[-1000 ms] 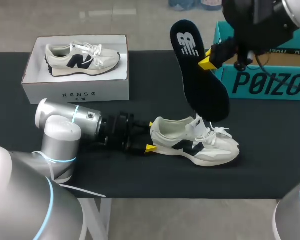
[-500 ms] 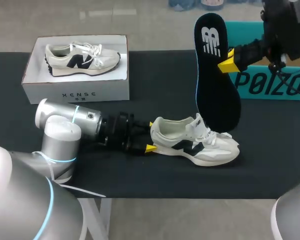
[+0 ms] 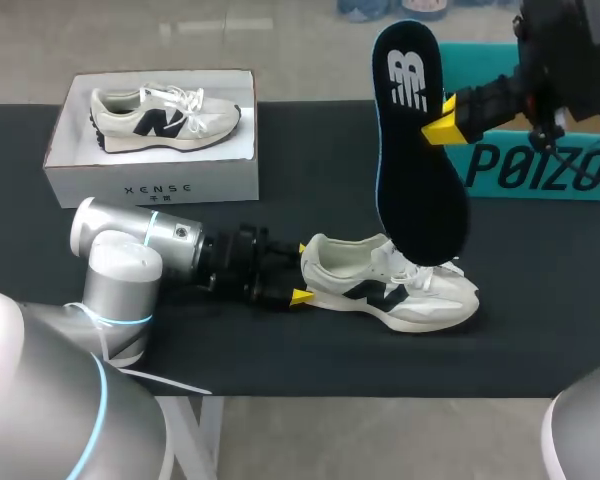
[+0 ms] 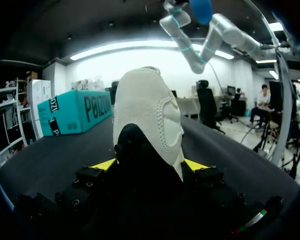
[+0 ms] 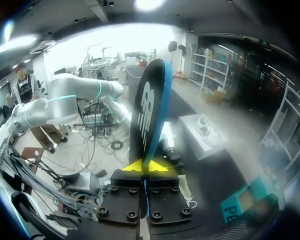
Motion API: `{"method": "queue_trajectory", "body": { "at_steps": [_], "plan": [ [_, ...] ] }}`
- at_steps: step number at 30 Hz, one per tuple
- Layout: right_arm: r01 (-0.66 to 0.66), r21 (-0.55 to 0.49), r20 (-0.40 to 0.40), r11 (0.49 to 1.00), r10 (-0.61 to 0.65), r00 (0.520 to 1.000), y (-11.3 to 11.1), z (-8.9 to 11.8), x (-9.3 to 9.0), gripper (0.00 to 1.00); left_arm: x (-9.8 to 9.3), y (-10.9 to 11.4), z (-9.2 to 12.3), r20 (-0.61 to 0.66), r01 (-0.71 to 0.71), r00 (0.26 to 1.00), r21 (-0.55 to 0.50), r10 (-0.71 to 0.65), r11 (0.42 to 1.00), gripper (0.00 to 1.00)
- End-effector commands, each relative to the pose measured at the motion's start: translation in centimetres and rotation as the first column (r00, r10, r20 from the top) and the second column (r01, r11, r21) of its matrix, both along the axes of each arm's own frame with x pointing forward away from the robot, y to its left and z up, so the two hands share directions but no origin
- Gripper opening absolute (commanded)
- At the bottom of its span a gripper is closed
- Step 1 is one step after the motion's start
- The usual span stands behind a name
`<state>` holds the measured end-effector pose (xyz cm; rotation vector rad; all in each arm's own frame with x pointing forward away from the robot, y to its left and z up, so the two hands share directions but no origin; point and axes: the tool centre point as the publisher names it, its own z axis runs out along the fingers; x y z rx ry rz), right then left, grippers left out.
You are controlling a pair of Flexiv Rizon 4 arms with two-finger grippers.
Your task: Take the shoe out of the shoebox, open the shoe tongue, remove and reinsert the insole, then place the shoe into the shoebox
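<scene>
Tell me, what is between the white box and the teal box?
In the head view, the dark insole, held up by the right gripper, hangs between the white box and the teal box, above the black table.

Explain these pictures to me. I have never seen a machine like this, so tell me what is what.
This is a robot with two arms at a black table. One picture looks down from above. The two round ones come from cameras on the arms' wrists. The left gripper clamps the heel of a white sneaker that stands on the table. The right gripper holds the dark insole upright, off the table, close to that sneaker. At the back stand a white shoebox with a second sneaker in it, and a teal box.
</scene>
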<state>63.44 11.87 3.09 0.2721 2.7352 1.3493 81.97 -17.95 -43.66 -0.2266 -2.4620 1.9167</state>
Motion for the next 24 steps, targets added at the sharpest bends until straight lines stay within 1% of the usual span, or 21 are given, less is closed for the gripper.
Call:
{"method": "queue_trajectory", "body": {
  "at_steps": [1, 11, 12, 13, 14, 15, 17, 19, 24],
  "plan": [
    [-0.003, -0.023, -0.022, 1.0, 0.003, 1.0, 1.4, 0.3, 1.5, 0.0, 0.0, -0.2, -0.3, 0.0, 0.001, 1.0, 0.003, -0.001, 1.0, 0.0],
    [-0.003, -0.023, -0.022, 1.0, 0.003, 1.0, 1.4, 0.3, 1.5, 0.0, 0.0, -0.2, -0.3, 0.0, 0.001, 1.0, 0.003, -0.001, 1.0, 0.0],
    [-0.003, -0.023, -0.022, 1.0, 0.003, 1.0, 1.4, 0.3, 1.5, 0.0, 0.0, -0.2, -0.3, 0.0, 0.001, 1.0, 0.003, -0.001, 1.0, 0.04],
    [-0.003, -0.023, -0.022, 1.0, 0.003, 1.0, 1.4, 0.3, 1.5, 0.0, 0.0, -0.1, -0.2, 0.032, 0.001, 0.999, 0.028, -0.002, 1.0, 0.49],
    [-0.003, -0.023, -0.022, 1.0, 0.003, 1.0, 1.4, 0.3, 1.5, 0.0, 0.0, 0.0, 0.0, 0.05, 0.0, 0.999, 0.039, -0.002, 0.999, 0.71],
    [-0.003, -0.023, -0.022, 1.0, 0.003, 1.0, 1.4, 0.3, 1.5, 0.0, 0.0, 0.1, 0.3, 0.063, -0.001, 0.998, 0.043, -0.002, 0.999, 1.0],
    [-0.003, -0.023, -0.022, 1.0, 0.003, 1.0, 1.4, 0.3, 1.5, 0.0, 0.1, 0.3, 0.8, 0.077, -0.013, 0.997, 0.04, 0.01, 0.999, 1.0],
    [-0.003, -0.023, -0.022, 1.0, 0.003, 1.0, 1.4, 0.3, 1.5, 0.0, 0.1, 0.6, 1.0, 0.098, -0.018, 0.995, 0.061, 0.012, 0.998, 1.0],
    [-0.003, -0.023, -0.022, 1.0, 0.003, 1.0, 1.4, 0.3, 1.5, 0.0, -0.2, 1.7, 1.1, 0.11, -0.02, 0.994, 0.115, 0.007, 0.993, 1.0]
  ]
}}
